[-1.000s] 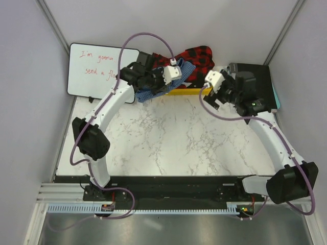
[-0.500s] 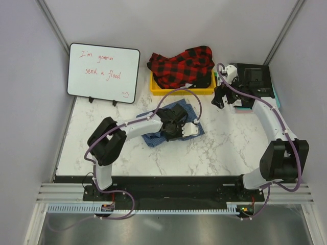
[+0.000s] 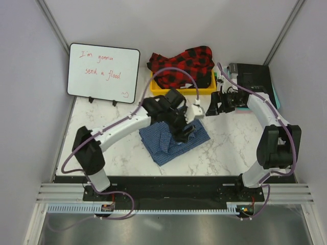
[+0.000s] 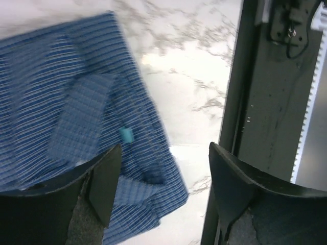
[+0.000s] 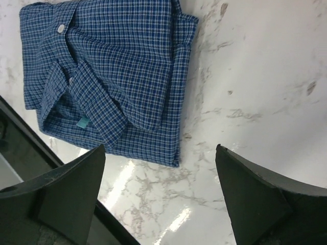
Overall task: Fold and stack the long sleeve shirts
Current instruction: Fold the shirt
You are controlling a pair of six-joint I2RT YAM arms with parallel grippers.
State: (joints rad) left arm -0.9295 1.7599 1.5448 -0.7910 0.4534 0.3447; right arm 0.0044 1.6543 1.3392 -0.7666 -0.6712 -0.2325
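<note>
Folded blue shirt in front of the yellow bin, jaws empty.
The blue shirt lies flat on the marble table, just in front of the yellow bin; the red plaid shirt is heaped in that bin. The left gripper hovers over the blue shirt, jaws spread and holding nothing. The right gripper, off the bin's right front corner, gapes wide and empty.
</note>
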